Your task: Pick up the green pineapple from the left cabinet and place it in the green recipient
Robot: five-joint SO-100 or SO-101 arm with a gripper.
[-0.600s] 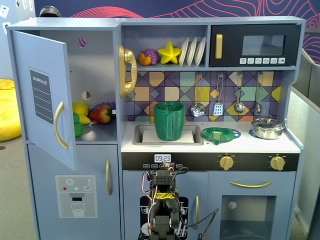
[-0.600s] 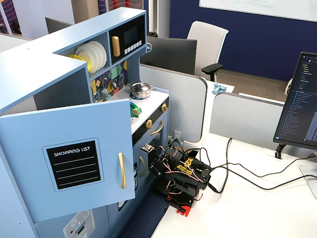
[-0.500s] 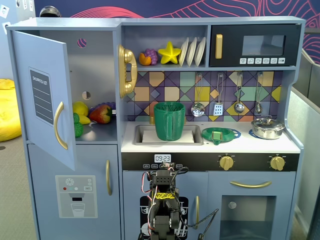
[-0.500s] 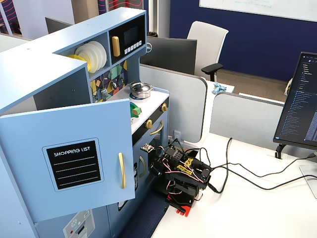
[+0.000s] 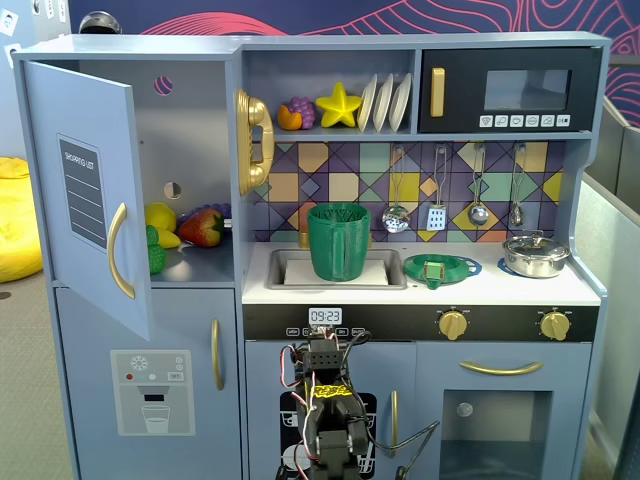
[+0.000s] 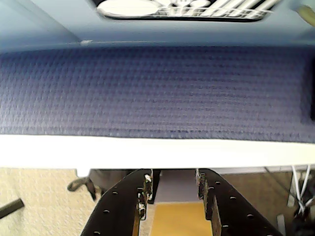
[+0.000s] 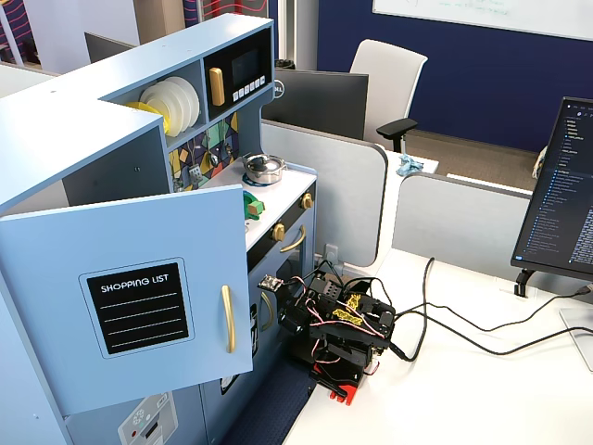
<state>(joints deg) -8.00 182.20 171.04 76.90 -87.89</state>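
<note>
Left cabinet [image 5: 190,160] door ("SHOPPING LIST" panel) open, clock [image 5: 324,316] reading 09:23

The arm [image 7: 338,324] sits folded low on itself, wiry and compact. In the wrist view the gripper [image 6: 173,189] enters from 6 o'clock, pointing toward 12, jaws seemingly a little apart with nothing between them.
</note>
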